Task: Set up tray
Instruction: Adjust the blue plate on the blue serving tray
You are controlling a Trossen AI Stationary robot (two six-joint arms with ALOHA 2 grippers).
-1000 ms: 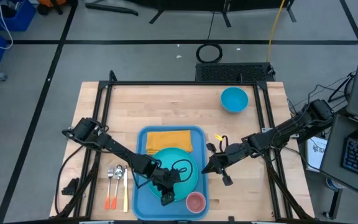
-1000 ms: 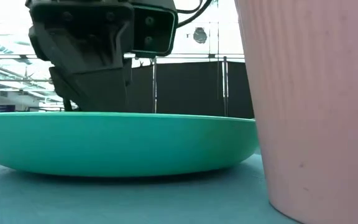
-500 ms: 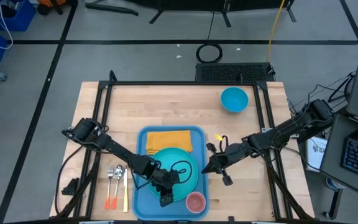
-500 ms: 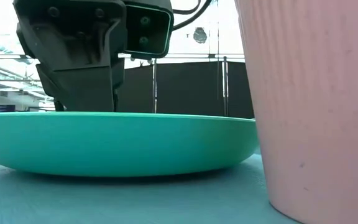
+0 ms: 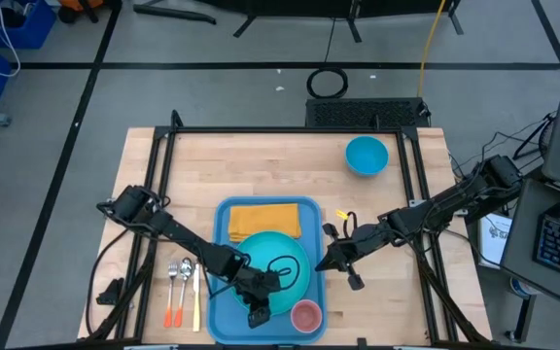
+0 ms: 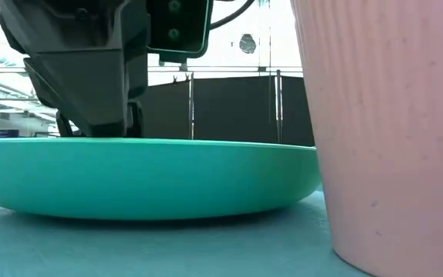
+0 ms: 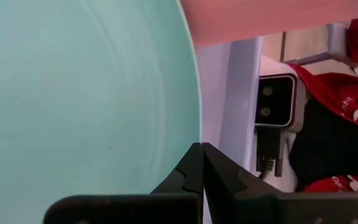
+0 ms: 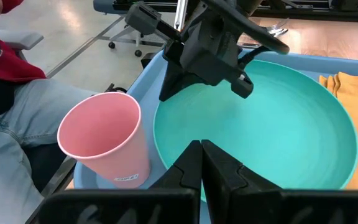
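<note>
Left gripper (image 5: 257, 313) shifted slightly over turquoise plate (image 5: 282, 264), fingers closed, empty.
Placing items on tray (image 5: 224, 321); next, fetching cutlery (image 5: 184, 292) at lower left; right gripper (image 5: 327, 262) closed, waiting.

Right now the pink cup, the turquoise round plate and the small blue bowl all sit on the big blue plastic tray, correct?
Not the small blue bowl: the high view shows it on the wooden table, apart from the big blue plastic tray. The pink cup and turquoise round plate do sit on it.
</note>
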